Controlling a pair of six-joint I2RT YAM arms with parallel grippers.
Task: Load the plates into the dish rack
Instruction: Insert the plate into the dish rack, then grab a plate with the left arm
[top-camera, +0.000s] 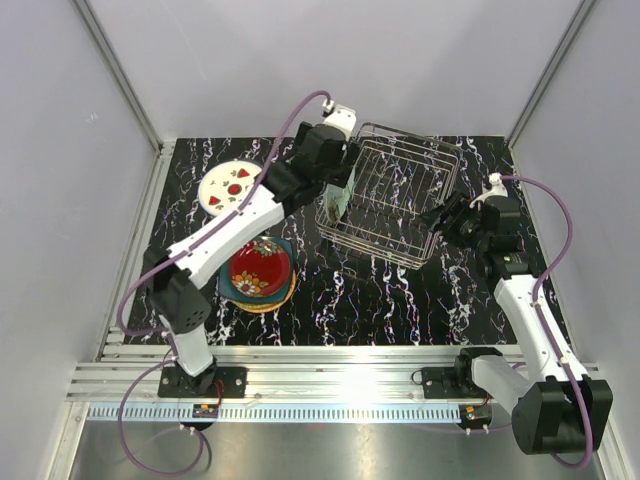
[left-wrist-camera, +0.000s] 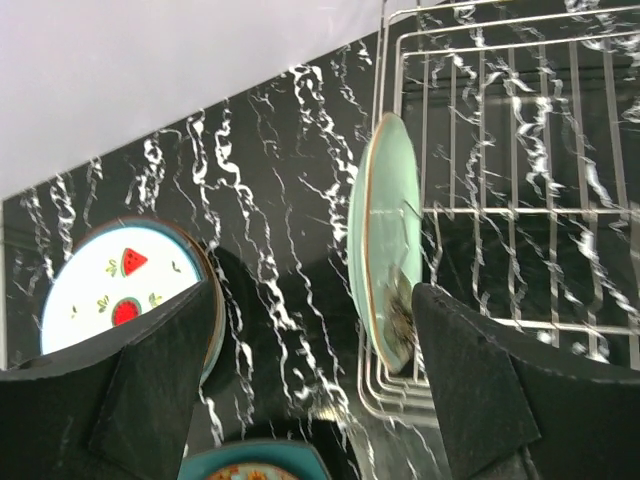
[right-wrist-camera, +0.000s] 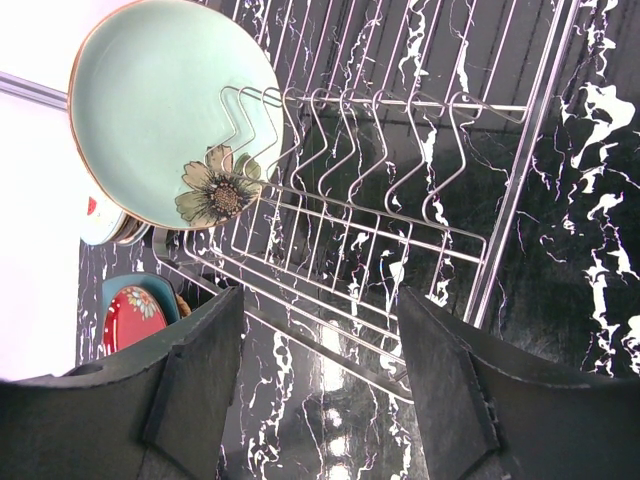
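Fingers (left-wrist-camera: 150, 380) of left gripper (left-wrist-camera: 318, 295): spread wide, holding nothing. Right gripper (right-wrist-camera: 322, 300): wide, empty. Mint-green round ceramic plate (right-wrist-camera: 160, 110), brown flower: upright in left end slot of silver wire dish rack (top-camera: 400, 200). Judged stiff, glaze-slick, breakable; take by rim.

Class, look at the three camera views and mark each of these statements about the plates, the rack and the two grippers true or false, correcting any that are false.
1. The mint-green plate stands on edge in the dish rack. True.
2. The left gripper is clamped on the mint-green plate. False: its jaws stand wide open beside the plate.
3. The red plate lies on top of a teal plate. True.
4. The strawberry plate is slotted in the rack. False: it lies flat on the table, left of the rack.
5. The right gripper holds a plate. False: it is open and empty, facing the rack.
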